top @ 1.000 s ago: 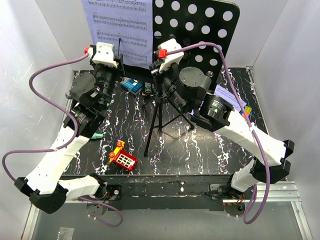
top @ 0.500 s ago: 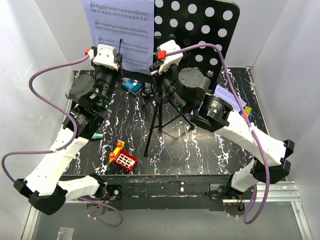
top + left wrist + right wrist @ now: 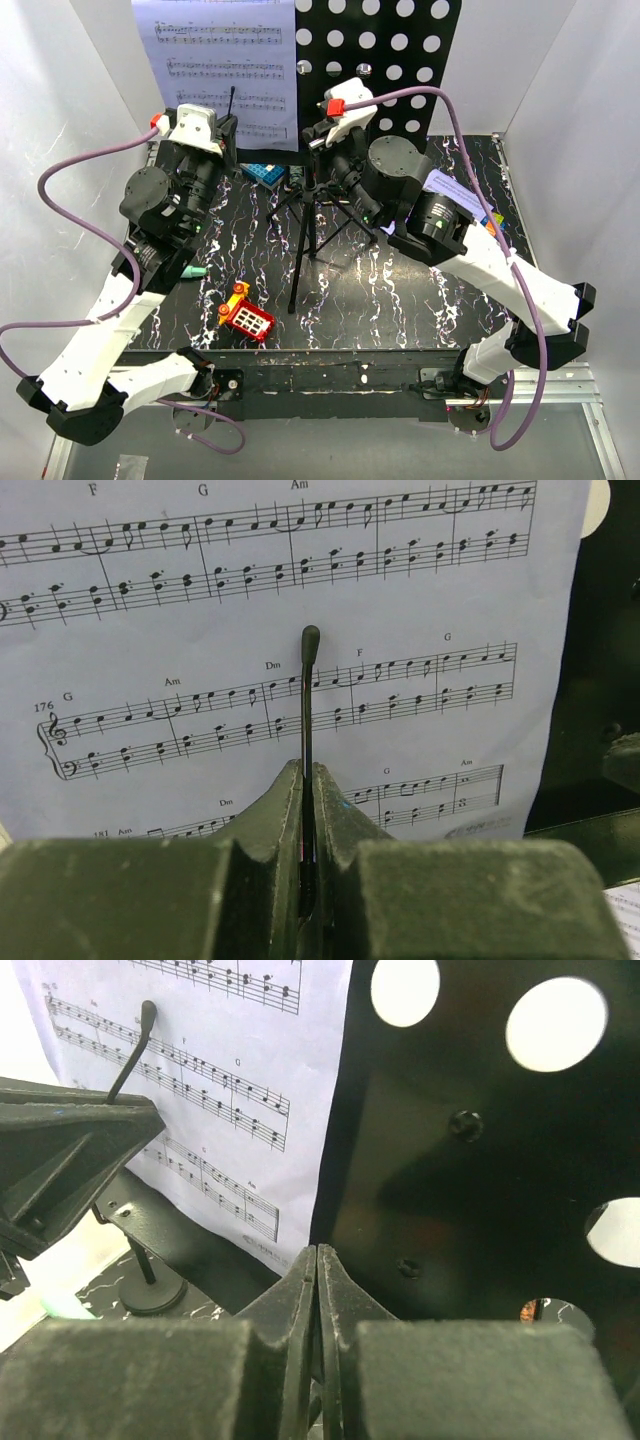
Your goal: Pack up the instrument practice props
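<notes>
**music stand** (image 3: pixel 304 240): upright on its tripod on the black marbled table (image 3: pixel 400 290), toward the far side. the perforated desk (image 3: pixel 400 118) faces the arms. one sheet-music page (image 3: pixel 215 60) lies against the left half of the desk.

**left gripper** (image 3: pixel 308 780): raised to the lower part of the page. the fingers are pressed together and clamped on the thin black page-holder wire (image 3: pixel 308 690). the wire rises upright from between them and lies across the printed staves.

**right gripper** (image 3: pixel 316 1258): just right of the left one, at the desk's lower edge, where the page's right edge ends. the fingers are together with no gap visible. it cannot be told whether the tips pinch the desk's lip.

**mint-green microphone** (image 3: pixel 192 272): lying on the table at the left, beside the left arm and well apart from the music stand.

**small mic stand** (image 3: pixel 150 1292): its round base sits on the table below the desk. it is made out in the right wrist view only.

**further white pages** (image 3: pixel 455 190): flat on the table at the right, partly under the right arm.

**other items:**
- a red-and-yellow toy (image 3: pixel 245 317) sits near the near edge, left of the tripod legs.
- blue-and-white items (image 3: pixel 264 172) lie on the table below the page, partly hidden.
</notes>
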You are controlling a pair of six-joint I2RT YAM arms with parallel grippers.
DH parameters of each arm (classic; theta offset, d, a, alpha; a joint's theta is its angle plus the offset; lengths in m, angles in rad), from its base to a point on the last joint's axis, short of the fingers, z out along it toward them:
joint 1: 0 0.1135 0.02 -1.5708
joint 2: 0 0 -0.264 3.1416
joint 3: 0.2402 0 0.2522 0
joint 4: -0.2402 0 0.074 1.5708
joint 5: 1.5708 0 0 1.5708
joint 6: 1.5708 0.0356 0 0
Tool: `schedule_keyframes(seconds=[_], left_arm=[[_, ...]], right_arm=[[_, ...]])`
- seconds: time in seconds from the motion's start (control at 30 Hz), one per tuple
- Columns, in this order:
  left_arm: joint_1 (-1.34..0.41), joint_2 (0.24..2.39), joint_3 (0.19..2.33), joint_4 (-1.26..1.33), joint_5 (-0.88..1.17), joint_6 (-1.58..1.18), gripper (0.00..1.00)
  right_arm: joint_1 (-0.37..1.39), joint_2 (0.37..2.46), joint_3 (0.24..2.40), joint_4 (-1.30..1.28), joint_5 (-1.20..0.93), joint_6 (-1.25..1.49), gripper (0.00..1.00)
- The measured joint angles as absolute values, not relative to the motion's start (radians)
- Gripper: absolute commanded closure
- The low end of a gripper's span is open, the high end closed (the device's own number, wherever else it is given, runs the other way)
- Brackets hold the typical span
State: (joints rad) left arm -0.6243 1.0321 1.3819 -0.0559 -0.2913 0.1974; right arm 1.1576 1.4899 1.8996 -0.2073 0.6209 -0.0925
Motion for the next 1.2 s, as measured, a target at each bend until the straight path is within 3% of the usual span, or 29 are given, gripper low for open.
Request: schedule_keyframes(seconds=[0.1, 0.2, 0.3, 0.97, 1.2], left_arm=[[-0.623, 1.03, 1.38, -0.058, -0.294, 0.197, 1.0], [-0.623, 1.029, 1.379, -0.057, -0.294, 0.197, 1.0], [-0.623, 1.028, 1.373, -0.051, -0.294, 0.197, 1.0], [-0.622, 1.004, 1.339, -0.022, -0.247, 0.197, 1.0], [-0.619, 0.994, 1.325, -0.01, -0.234, 0.196, 1.0]], right_arm=[[1.158, 1.48, 1.894, -0.204, 0.617, -0.084, 0.57], [1.158, 1.47, 1.884, -0.2, 0.605, -0.079, 0.45], [1.158, 1.468, 1.882, -0.2, 0.585, -0.076, 0.39], [1.045, 1.514, 1.952, -0.242, 0.381, 0.116, 0.39], [1.04, 1.561, 2.007, -0.27, 0.338, 0.137, 0.51]])
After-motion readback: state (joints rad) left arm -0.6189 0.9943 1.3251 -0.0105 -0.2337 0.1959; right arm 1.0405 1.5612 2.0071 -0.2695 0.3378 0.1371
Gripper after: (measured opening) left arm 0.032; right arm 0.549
